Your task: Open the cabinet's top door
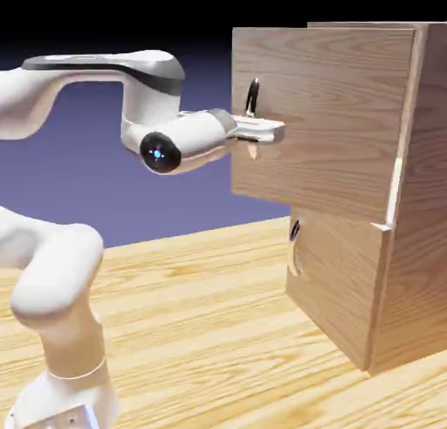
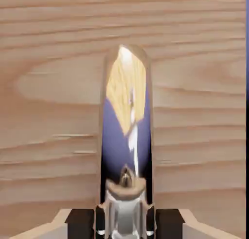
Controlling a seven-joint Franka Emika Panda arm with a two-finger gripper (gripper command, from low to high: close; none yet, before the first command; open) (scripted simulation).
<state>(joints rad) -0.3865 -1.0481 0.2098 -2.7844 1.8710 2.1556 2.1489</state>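
I'm holding the top door's handle (image 2: pixel 126 101) between the fingers (image 2: pixel 125 223), which are closing narrowly on it, one dark pad bearing on each side. In the hand view, the curved, mirror-like handle is running up the middle from the grip, and its polished face is reflecting blue-violet and pale yellow wood. The door's grain is filling most of the space around it, with a thin blue-violet strip showing along the right edge.

From the exterior view, I'm seeing the top door (image 1: pixel 323 121) standing partly open on the front of the cabinet (image 1: pixel 428 174). It is hanging from the side toward the exterior view's right, while its free edge is jutting out toward the exterior view's left, beyond the lower door (image 1: pixel 336 287). Some of the cabinet's top is showing behind it. The lower door is sitting against the cabinet front, below the top door, with its own curved handle (image 1: pixel 294 244) near its left edge.

My white arm (image 1: pixel 153 73) is reaching across from the exterior view's left, its hand meeting the outer face of the top door near the free edge. The cabinet is standing on the light wooden worktop (image 1: pixel 192 322).
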